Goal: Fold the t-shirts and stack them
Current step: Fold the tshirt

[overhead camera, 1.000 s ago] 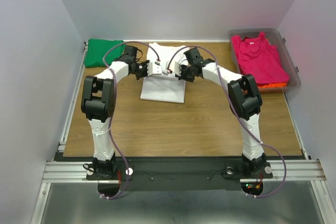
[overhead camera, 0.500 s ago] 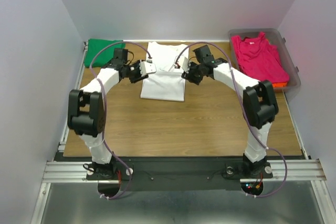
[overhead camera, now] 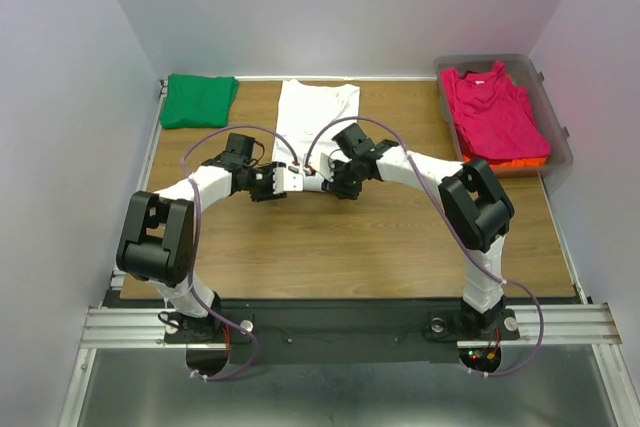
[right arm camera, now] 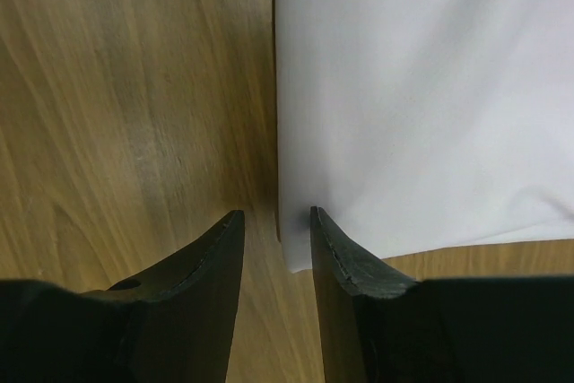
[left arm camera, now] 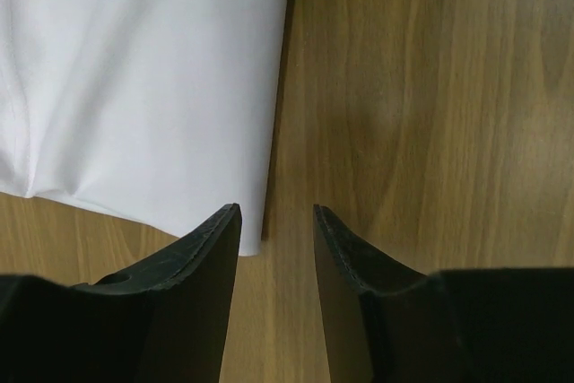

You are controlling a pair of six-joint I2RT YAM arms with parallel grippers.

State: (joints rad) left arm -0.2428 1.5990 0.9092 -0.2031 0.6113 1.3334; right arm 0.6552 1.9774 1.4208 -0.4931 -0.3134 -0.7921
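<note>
The green shirt [overhead camera: 198,100] lay folded at the table's [overhead camera: 400,237] far left corner, the white shirt [overhead camera: 315,122] part-folded by the far edge with the left jaws and right jaws narrowly parted, empty, at its near corners, and the pink shirt [overhead camera: 492,112] and orange shirt [overhead camera: 520,161] were yet to fold in the tub [overhead camera: 441,68].

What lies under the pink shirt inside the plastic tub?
An orange shirt shows at the near edge under the pink shirt. Most of it and the tub's bottom are covered.
</note>
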